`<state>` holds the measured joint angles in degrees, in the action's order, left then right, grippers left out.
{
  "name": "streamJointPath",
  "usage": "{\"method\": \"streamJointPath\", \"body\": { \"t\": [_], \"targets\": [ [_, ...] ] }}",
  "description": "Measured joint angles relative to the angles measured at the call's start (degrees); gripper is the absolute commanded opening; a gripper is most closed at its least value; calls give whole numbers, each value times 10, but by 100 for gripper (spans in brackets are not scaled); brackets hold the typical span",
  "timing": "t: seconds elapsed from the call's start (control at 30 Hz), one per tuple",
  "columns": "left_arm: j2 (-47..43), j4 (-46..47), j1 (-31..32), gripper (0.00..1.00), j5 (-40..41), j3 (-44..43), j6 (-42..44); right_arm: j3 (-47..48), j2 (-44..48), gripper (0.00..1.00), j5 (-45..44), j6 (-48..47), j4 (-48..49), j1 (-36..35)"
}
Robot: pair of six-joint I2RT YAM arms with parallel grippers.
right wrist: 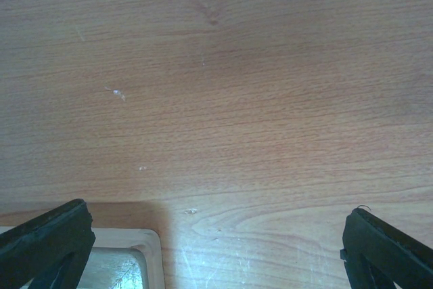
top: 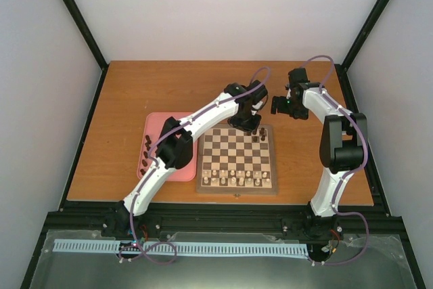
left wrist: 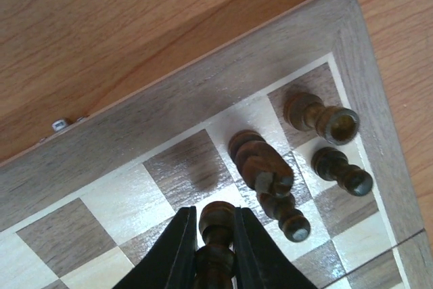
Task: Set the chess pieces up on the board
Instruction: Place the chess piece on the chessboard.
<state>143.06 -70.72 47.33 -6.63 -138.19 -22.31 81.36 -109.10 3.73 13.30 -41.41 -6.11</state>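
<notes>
The dark piece (left wrist: 216,223) clamped in the left gripper (left wrist: 215,255) should be set upright, centred in its board (left wrist: 203,93) square, clear of neighbouring pieces (left wrist: 258,159).

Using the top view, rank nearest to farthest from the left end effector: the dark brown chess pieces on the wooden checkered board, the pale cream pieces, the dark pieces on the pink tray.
1. Dark brown chess pieces on the wooden checkered board: beside the left end effector.
2. Pale cream pieces: board's near edge.
3. Dark pieces on the pink tray: far left.
</notes>
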Motion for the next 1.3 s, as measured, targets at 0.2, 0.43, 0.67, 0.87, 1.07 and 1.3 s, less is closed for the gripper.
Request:
{"method": "streamJointPath", "body": {
  "t": [0.2, 0.43, 0.67, 0.87, 1.07, 1.3],
  "targets": [
    [10, 1, 0, 1, 14, -2, 0, 4, 0, 100, 0, 0, -1, 0],
    [12, 3, 0, 1, 29, -4, 0, 7, 0, 100, 0, 0, -2, 0],
    [13, 4, 0, 2, 38, -10, 0, 8, 0, 100, 0, 0, -2, 0],
    [17, 4, 0, 6, 38, -10, 0, 8, 0, 100, 0, 0, -2, 0],
    [24, 4, 0, 12, 38, -10, 0, 8, 0, 100, 1, 0, -2, 0],
    [24, 5, 0, 23, 38, -10, 0, 8, 0, 100, 2, 0, -2, 0]
  ]
}}
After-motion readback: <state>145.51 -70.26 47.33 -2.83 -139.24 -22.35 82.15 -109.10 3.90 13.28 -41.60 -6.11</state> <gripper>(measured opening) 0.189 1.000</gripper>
